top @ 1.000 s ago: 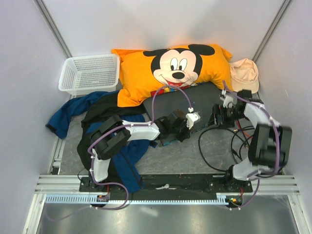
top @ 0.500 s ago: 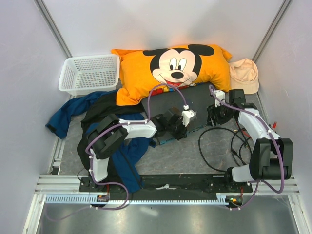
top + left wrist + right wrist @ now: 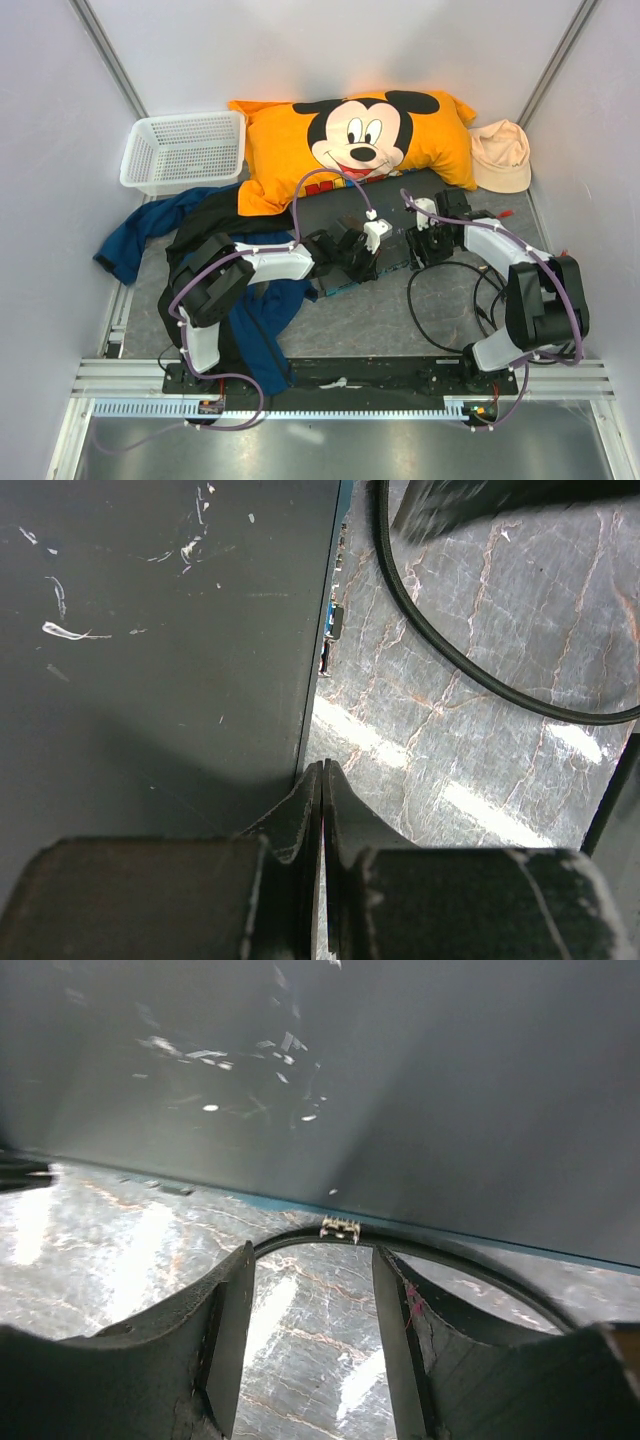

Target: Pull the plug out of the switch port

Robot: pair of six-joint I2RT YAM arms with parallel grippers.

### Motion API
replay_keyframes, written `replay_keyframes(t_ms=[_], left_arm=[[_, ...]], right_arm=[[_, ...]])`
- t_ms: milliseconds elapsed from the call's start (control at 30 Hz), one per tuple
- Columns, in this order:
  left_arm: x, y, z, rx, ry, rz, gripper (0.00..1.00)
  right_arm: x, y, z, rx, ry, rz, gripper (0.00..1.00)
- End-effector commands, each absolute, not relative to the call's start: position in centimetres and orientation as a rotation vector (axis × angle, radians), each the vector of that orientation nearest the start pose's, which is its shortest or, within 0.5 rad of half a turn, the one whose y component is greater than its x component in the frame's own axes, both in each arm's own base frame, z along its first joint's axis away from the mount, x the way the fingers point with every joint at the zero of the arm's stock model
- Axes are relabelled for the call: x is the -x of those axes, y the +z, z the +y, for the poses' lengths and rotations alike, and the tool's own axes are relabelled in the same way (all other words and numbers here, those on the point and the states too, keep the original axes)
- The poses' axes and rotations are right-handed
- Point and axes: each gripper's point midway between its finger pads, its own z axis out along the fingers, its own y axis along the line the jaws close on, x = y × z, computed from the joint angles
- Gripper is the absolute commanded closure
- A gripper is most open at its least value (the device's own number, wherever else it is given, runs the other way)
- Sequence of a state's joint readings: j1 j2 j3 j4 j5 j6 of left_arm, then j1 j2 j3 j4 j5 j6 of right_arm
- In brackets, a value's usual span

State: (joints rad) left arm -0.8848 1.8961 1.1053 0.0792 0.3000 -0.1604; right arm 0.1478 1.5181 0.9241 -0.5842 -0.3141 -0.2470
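The switch [image 3: 398, 198] is a flat dark grey box, its far end under the orange pillow. In the right wrist view its scratched top [image 3: 350, 1080] fills the upper frame. A small plug [image 3: 340, 1228] sits at its teal front edge, with a black cable [image 3: 470, 1265] curving away from it. My right gripper [image 3: 312, 1255] is open, and the plug lies just beyond the fingertips, with nothing between them. My left gripper [image 3: 322, 772] is shut and empty, its tip at the switch's port edge [image 3: 334, 620]. In the top view both grippers [image 3: 362, 262] [image 3: 416, 250] meet at that front edge.
An orange Mickey Mouse pillow [image 3: 350, 135] lies behind the switch, a white basket [image 3: 185, 150] at back left, a beige hat [image 3: 500, 155] at back right. Blue and black clothes [image 3: 215, 235] lie under the left arm. Black cable loops [image 3: 415, 300] spread over the marbled table on the right.
My right arm has swung left and down to the switch's front edge, and its jaws have narrowed. The left gripper has shifted slightly left and stayed shut.
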Motion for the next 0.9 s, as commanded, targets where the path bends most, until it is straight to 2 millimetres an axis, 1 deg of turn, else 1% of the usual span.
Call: replay_keyframes(t_ms=[0,233,267,300,467,500,533,567,600,633,667,700,733,767,800,833,867], left_arm=[[-30.6,3.5,-35.9,-0.836,-0.620,2.233,0.94],[-30.9,3.7,-36.0,-0.829,-0.613,2.225,0.93],[-30.9,3.7,-36.0,-0.829,-0.611,2.227,0.93],[-30.9,3.7,-36.0,-0.829,-0.613,2.227,0.93],[-30.8,3.6,-36.0,-0.824,-0.614,2.233,0.93],[-30.8,3.6,-36.0,-0.824,-0.614,2.233,0.93],[-30.8,3.6,-36.0,-0.823,-0.613,2.233,0.93],[-30.8,3.6,-35.9,-0.822,-0.611,2.233,0.93],[-30.9,3.6,-35.9,-0.820,-0.608,2.232,0.93],[-30.9,3.5,-35.9,-0.817,-0.605,2.234,0.93],[-30.9,3.5,-35.8,-0.815,-0.601,2.234,0.93],[-30.9,3.6,-35.8,-0.813,-0.603,2.233,0.93],[-30.9,3.5,-35.8,-0.813,-0.600,2.235,0.93],[-30.9,3.6,-35.8,-0.813,-0.603,2.233,0.93],[-30.9,3.7,-35.8,-0.813,-0.603,2.232,0.93],[-30.9,3.5,-35.8,-0.812,-0.601,2.233,0.93],[-30.9,3.7,-35.8,-0.808,-0.602,2.229,0.93]], right_arm=[[-30.1,4.9,8.0,0.550,0.299,2.668,0.43],[-30.9,4.6,8.6,0.520,0.286,2.630,0.45],[-30.8,4.4,8.5,0.517,0.283,2.629,0.45],[-31.2,4.5,8.7,0.516,0.281,2.609,0.45],[-31.2,3.4,8.9,0.528,0.263,2.601,0.47],[-31.5,3.2,8.7,0.521,0.250,2.596,0.52],[-31.6,3.0,8.5,0.517,0.233,2.593,0.53],[-31.5,2.7,8.3,0.519,0.222,2.597,0.58],[-31.8,2.7,8.5,0.525,0.226,2.582,0.76],[-31.8,2.5,8.5,0.533,0.226,2.582,0.84],[-31.7,2.4,8.6,0.538,0.236,2.581,0.90],[-31.4,2.3,8.6,0.539,0.245,2.591,1.00],[-31.1,2.4,8.7,0.555,0.251,2.596,1.00],[-30.0,2.4,8.9,0.589,0.286,2.627,0.99],[-29.4,2.7,9.0,0.672,0.284,2.626,0.99],[-29.4,3.0,8.7,0.729,0.242,2.623,0.99],[-27.9,2.9,8.1,0.841,0.225,2.655,0.99]])
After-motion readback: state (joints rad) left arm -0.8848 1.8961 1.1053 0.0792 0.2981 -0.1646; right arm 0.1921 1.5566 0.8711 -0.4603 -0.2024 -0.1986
